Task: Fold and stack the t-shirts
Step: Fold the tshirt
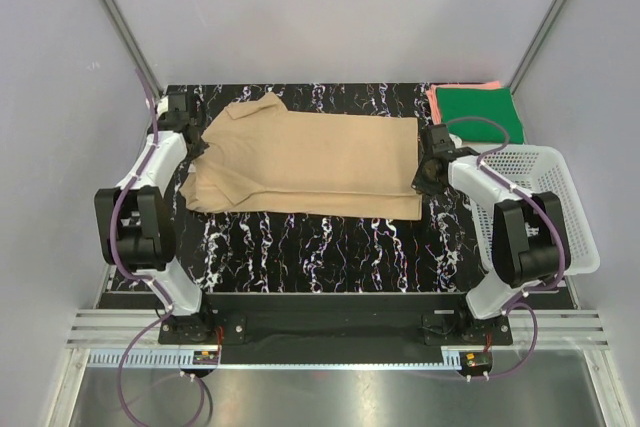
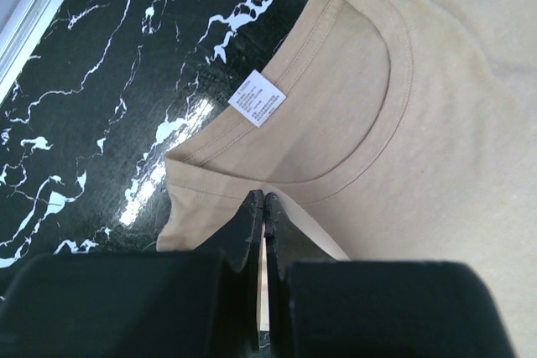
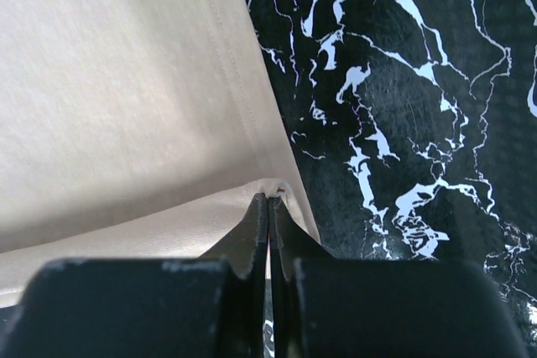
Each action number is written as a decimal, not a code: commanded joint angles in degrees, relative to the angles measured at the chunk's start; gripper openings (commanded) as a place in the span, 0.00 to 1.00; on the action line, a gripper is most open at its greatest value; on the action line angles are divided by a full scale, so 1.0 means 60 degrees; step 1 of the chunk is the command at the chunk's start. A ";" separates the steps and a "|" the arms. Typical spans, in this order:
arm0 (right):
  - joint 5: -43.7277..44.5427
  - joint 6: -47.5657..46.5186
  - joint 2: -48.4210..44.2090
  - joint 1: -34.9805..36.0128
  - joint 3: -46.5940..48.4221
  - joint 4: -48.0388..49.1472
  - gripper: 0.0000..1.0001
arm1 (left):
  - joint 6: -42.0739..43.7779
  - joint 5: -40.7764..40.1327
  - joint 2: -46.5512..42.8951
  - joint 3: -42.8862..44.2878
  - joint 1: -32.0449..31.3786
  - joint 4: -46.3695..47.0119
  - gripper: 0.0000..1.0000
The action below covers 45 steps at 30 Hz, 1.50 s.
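Note:
The tan t-shirt (image 1: pixel 310 162) lies spread across the black marbled table, collar to the left, hem to the right. My left gripper (image 1: pixel 197 147) is shut on the shirt's shoulder edge just below the collar (image 2: pixel 336 98), whose white label (image 2: pixel 257 98) shows. My right gripper (image 1: pixel 428 169) is shut on the hem corner of the tan t-shirt (image 3: pixel 126 98), with the cloth pinched at the fingertips. The dark green t-shirt (image 1: pixel 482 112) lies folded on the coral-pink one (image 1: pixel 462 88) at the back right corner.
A white mesh basket (image 1: pixel 545 202) stands at the right edge of the table, beside the right arm. Bare black marbled table (image 1: pixel 330 252) lies in front of the shirt. Grey walls close in the back and sides.

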 commanded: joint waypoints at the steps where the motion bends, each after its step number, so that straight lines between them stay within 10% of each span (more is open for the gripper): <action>1: 0.0413 -0.0187 0.0168 -0.0086 0.0465 0.0345 0.00 | 0.0221 -0.0173 0.0113 0.0608 0.0023 0.0393 0.00; 30: 0.0633 -0.0435 0.1413 -0.0129 0.1637 0.0375 0.00 | 0.0602 -0.0466 0.1842 0.2000 0.0008 0.0393 0.00; 35: 0.0633 -0.0582 0.1019 -0.0129 0.2091 0.0097 0.29 | 0.0529 -0.0261 0.1433 0.2030 0.0022 0.0305 0.19; 45: -0.0538 -0.0392 -0.0065 -0.0042 0.1506 -0.0153 0.35 | 0.0441 0.1125 -0.0867 -0.0678 -0.0417 0.0741 0.28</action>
